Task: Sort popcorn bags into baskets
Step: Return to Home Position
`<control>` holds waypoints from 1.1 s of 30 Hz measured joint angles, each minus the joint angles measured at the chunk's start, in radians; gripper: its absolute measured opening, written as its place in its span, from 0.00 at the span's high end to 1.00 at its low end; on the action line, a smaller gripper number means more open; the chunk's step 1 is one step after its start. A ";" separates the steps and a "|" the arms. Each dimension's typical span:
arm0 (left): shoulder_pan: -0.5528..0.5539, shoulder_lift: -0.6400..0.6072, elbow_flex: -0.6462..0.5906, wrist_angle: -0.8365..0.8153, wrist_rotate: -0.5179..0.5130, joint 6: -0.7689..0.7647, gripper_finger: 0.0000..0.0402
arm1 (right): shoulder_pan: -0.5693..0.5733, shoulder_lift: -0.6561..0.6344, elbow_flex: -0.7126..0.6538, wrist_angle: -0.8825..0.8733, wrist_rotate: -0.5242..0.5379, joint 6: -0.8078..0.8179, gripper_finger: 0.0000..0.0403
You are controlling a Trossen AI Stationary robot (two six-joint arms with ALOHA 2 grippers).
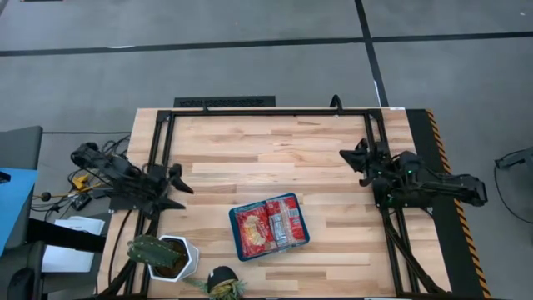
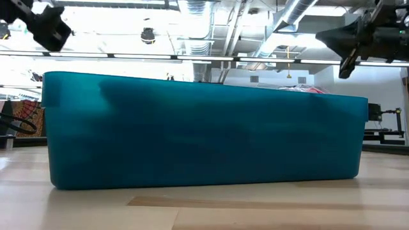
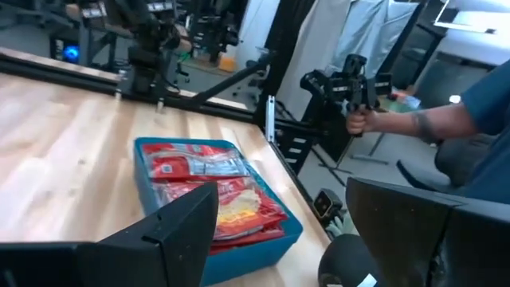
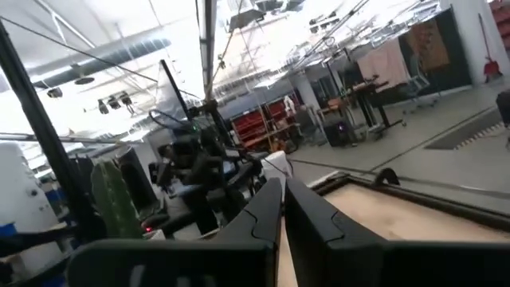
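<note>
The left arm lies folded high over the table's [image 1: 275, 150] left edge, forearm pointing inward across the boards. The left gripper [image 1: 176, 187] hangs just inside that edge with its fingers spread wide and nothing between them. Its wrist view looks between the two parted fingers toward the tray.

At the front left corner stands a white plant pot [image 1: 188, 257] holding a cactus [image 1: 150, 248]. A second small plant [image 1: 221, 285] sits just beside it on the front edge.

The teal basket [image 1: 233, 229] rests near the middle of the front edge, turned slightly askew, well apart from both grippers. The popcorn bags [image 1: 265, 225] lie flat inside it, overlapping in layers and filling it. Their number is hard to make out, perhaps several deep.

The right arm is drawn back over the right edge, elbow out past the table and wrist angled inward. The right gripper [image 1: 354, 162] is raised above the boards with its fingers pressed together on nothing.

Beyond the table, in the left wrist view, a person's hand [image 3: 358, 119] grips a black handle [image 3: 351, 80].
</note>
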 joint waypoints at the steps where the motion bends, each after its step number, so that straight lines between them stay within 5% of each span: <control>1: 0.000 0.000 -0.027 0.031 0.005 -0.007 0.34 | 0.000 -0.002 0.000 0.006 0.000 -0.008 0.89; 11: -0.001 0.001 -0.279 0.341 0.092 -0.083 0.34 | 0.000 -0.001 -0.001 -0.073 0.000 -0.022 0.89; 33: -0.002 0.004 -0.280 0.276 0.044 -0.025 0.34 | -0.003 0.000 -0.003 -0.281 0.024 -0.024 0.89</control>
